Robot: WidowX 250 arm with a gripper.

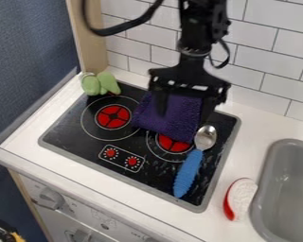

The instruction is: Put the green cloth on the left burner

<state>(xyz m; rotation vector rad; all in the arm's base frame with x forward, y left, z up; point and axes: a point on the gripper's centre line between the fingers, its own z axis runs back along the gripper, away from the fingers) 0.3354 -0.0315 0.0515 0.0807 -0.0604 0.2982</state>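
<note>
Purple cloth (171, 122) lies beneath the downward-hanging pincer (184, 106).

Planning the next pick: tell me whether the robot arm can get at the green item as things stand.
Probably yes: the green item sits uncovered at the stove's far corner, and the gripper hangs over the purple cloth nearby. Only the wooden panel behind might hinder an approach.

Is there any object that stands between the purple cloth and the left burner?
Nothing visible stands between the purple cloth and the left burner; the green object lies behind the burner, off that path.
</note>
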